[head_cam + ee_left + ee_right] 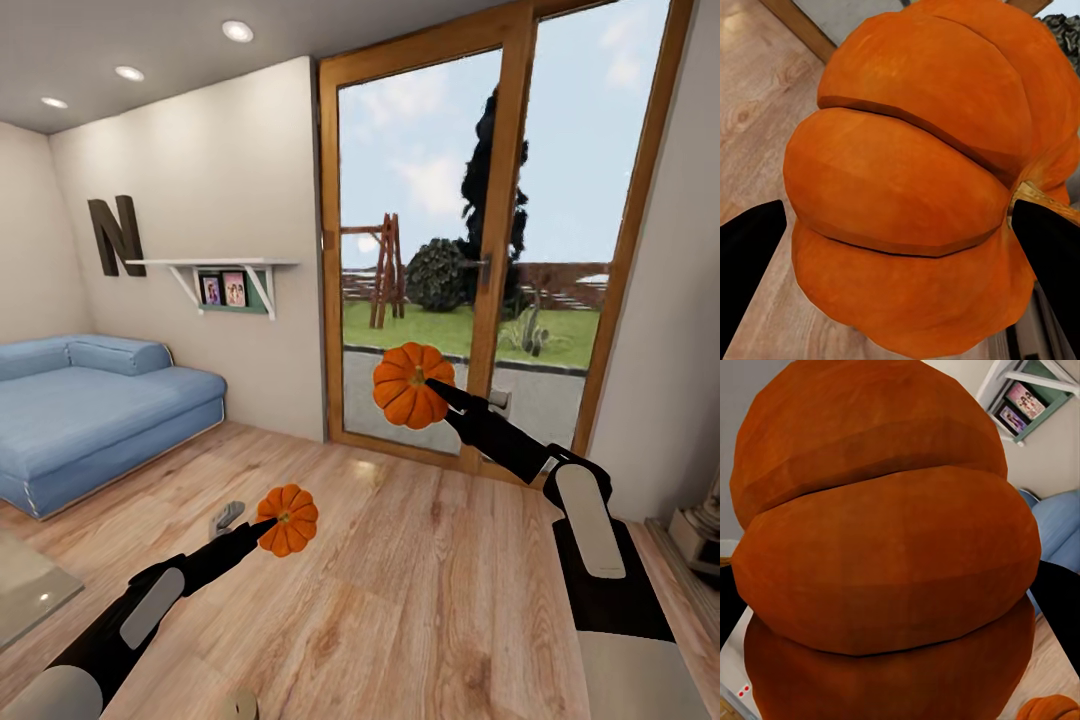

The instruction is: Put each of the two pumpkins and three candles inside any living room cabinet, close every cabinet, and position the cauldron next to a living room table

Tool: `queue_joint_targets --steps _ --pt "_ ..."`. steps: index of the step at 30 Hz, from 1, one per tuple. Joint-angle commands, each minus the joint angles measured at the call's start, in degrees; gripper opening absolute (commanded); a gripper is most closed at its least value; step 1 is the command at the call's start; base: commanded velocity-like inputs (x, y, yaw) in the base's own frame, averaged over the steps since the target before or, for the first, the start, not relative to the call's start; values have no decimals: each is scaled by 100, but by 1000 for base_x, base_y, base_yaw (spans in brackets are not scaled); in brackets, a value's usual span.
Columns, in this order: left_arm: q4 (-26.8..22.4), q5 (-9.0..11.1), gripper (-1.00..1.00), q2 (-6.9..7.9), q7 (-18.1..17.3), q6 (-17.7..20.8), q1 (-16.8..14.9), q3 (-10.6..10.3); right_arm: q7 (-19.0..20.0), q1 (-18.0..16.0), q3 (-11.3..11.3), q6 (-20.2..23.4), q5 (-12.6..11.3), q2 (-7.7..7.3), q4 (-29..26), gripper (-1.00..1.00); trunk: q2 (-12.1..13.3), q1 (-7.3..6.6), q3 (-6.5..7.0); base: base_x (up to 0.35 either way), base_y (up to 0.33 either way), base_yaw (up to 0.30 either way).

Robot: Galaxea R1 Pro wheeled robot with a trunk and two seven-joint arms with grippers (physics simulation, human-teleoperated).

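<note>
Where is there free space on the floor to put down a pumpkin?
Bare wood floor lies between the blue sofa and the glass door, under both held pumpkins. It is tighter by the glass table corner and the pedestal.

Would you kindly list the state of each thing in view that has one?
Left gripper: shut on the lower pumpkin.
Lower pumpkin: held off the floor.
Right gripper: shut on the upper pumpkin.
Upper pumpkin: held up in front of the glass door.
Glass door: closed.
Ceiling lights: on.
</note>
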Motion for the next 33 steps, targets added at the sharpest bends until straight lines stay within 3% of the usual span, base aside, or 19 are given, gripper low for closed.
queue_joint_targets --steps 1,33 --pt "-1 53 -100 6 4 26 -4 -17 22 -5 -8 29 20 2 0 -100 38 -24 2 0 0 0" --pt "-1 54 -100 6 -6 33 -4 -14 35 -5 -11 20 21 -2 5 -100 1322 -726 302 0 0 39"
